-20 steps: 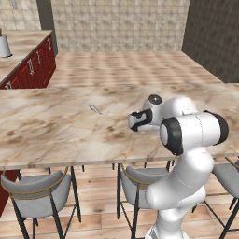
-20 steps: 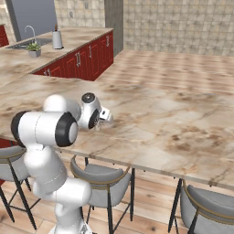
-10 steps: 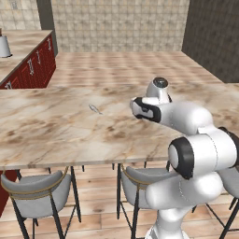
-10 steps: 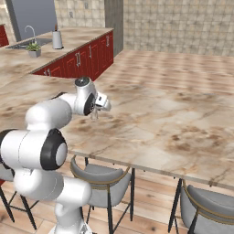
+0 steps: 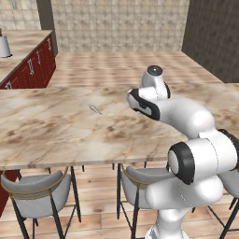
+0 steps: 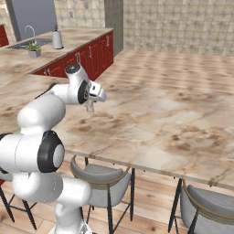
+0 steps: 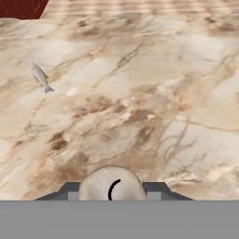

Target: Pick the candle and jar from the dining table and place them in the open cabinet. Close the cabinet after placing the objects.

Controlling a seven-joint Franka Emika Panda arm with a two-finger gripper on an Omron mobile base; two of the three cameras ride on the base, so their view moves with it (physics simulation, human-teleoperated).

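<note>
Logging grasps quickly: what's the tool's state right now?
The tool: closed, holding the tiny pale-grey cylindrical candle.

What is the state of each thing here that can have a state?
candle: held between the end effector's fingertips.
end effector: shut on the candle, above the dining table.
silvery fish: lying flat on the dining table, free.
red drawers: closed.

We see a small silvery fish (image 5: 94, 109) lying flat, well apart from the pincer, off to its left. Grey stools (image 5: 37, 200) stand below it. A white canister (image 6: 57, 40) and small potted plant (image 6: 33, 48) sit far beyond.
</note>
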